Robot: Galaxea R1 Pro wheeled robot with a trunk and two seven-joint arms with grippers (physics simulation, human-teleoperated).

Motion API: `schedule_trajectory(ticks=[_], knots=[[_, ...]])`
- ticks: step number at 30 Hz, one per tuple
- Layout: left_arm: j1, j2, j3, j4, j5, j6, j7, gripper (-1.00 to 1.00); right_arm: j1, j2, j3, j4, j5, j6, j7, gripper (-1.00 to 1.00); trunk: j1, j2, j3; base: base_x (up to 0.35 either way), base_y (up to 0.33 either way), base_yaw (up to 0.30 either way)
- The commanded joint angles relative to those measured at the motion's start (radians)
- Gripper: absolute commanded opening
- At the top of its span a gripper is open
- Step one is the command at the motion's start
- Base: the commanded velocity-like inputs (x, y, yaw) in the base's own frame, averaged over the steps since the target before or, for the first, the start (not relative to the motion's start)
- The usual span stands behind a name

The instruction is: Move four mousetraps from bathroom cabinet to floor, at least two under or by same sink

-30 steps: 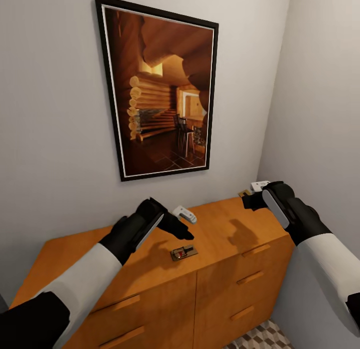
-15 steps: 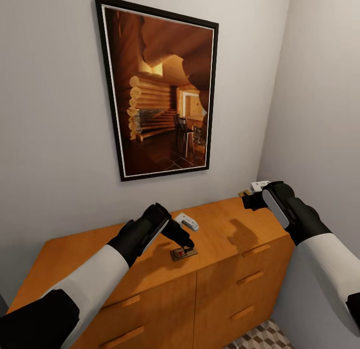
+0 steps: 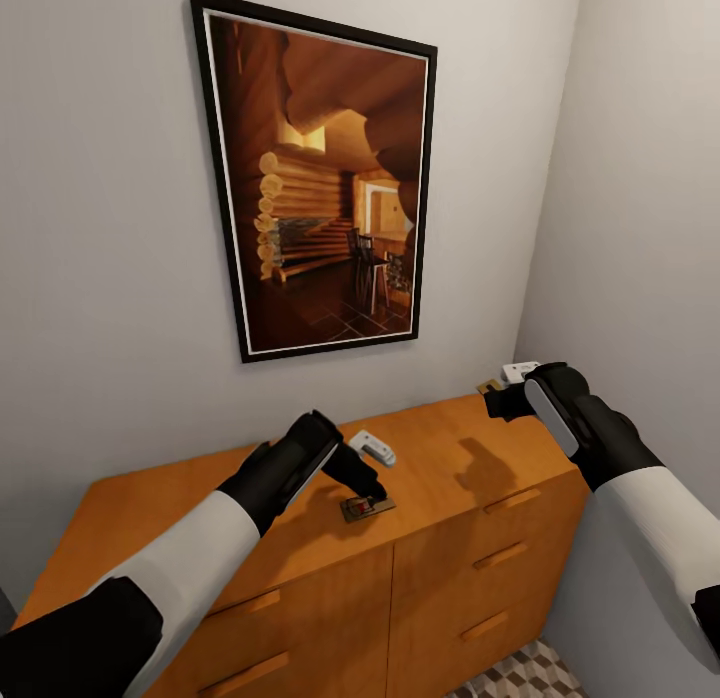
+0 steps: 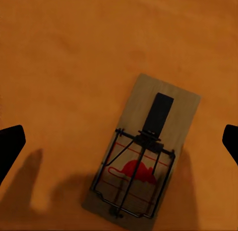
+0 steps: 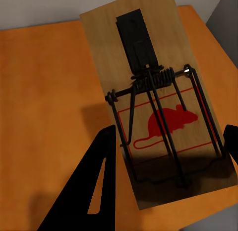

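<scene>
Head view: high, facing forward and down at the cabinet (image 3: 300, 538) against the wall. Left wrist view: close, straight down on the cabinet top (one mousetrap (image 4: 141, 156), shared with head view). Right wrist view: very close, angled over another mousetrap (image 5: 158, 107)

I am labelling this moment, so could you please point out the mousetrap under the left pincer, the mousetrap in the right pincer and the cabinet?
mousetrap under the left pincer (image 4: 144, 154): left wrist view, on its wire spring.
mousetrap in the right pincer (image 5: 156, 99): right wrist view, on its wooden board.
cabinet (image 3: 440, 458): head view, on its bare top.
</scene>
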Motion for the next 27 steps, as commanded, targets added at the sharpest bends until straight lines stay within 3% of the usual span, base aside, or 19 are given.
schedule_trajectory(ticks=[1,27], knots=[[-0.001,0.0,0.0,0.013,-0.004,-0.014,-0.005,1.0,-0.001,-0.001,0.003,-0.001,-0.01,0.003,-0.007,-1.0,0.0,-0.001,-0.001,0.0,0.0,0.0],[-0.001,-0.025,0.003,0.175,0.0,-0.157,-0.007,1.0,-0.001,-0.001,0.005,-0.001,-0.011,0.003,-0.006,-1.0,0.0,-0.001,-0.001,0.0,0.0,0.0]])
